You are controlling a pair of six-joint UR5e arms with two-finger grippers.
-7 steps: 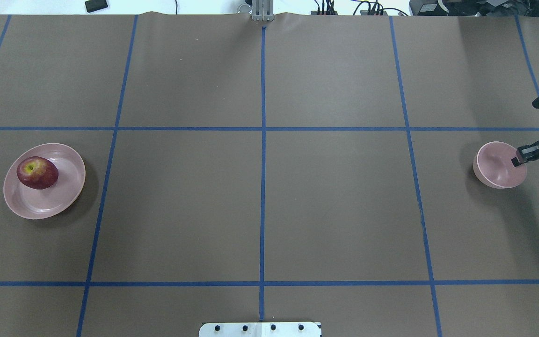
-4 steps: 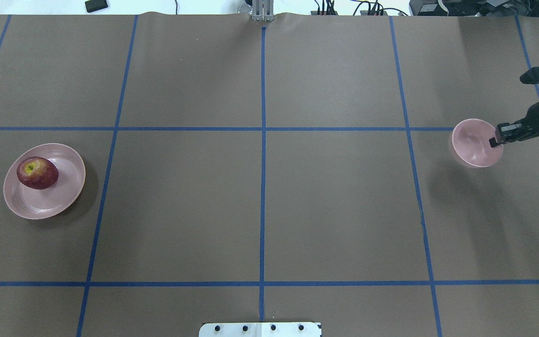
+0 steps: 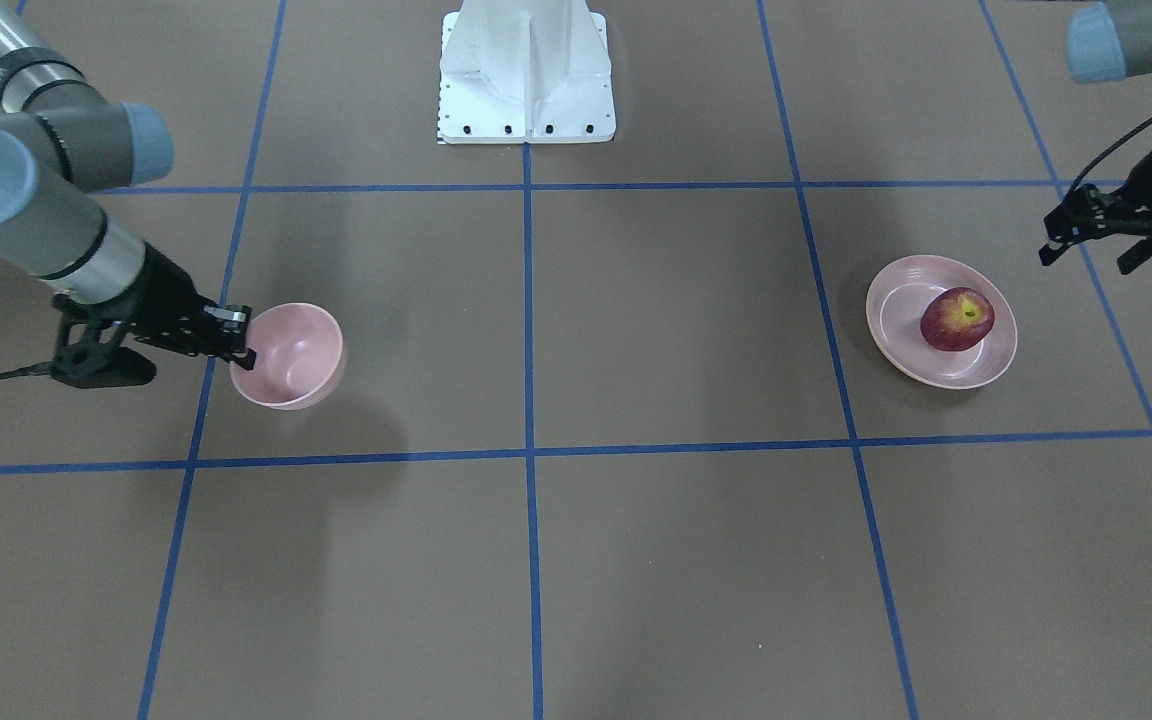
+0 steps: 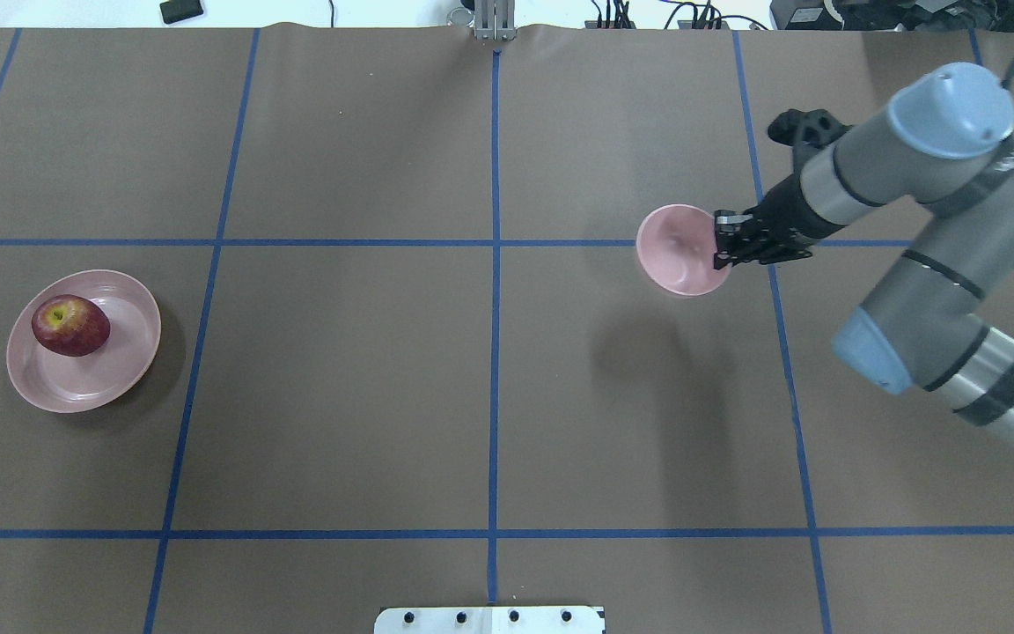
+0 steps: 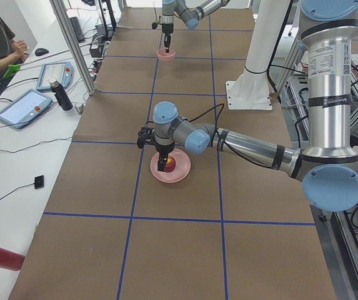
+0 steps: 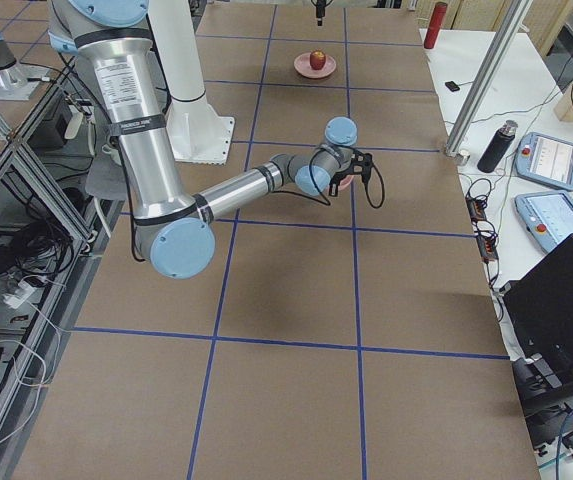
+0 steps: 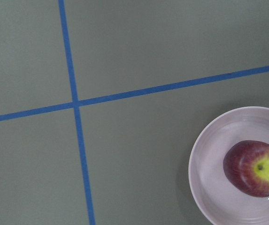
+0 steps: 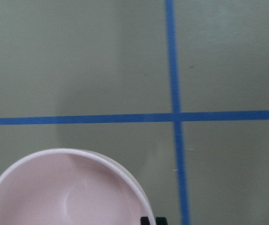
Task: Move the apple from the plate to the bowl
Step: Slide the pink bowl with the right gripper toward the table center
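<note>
Apple: The round dark-red apple with a yellow patch lay on the wide, shallow pale-pink plate, near its middle, exactly as a second before.
Bowl: The small, deep pale-pink bowl hung above the brown table with its blue tape grid, its shadow falling well apart from it.
Right gripper: The right gripper was clamped on the bowl's rim.
Left gripper: The left gripper hovered near the plate with its fingers spread, holding nothing.
Change: Within a second the bowl had travelled from the table's far right edge across a tape line towards the middle, and the left gripper had come in beside the plate.
Meaning: We judged the bowl was being brought nearer the apple, shortening the carry; the apple itself was not yet touched.
Writing: We could read no brand, label or lettering on anything.
</note>
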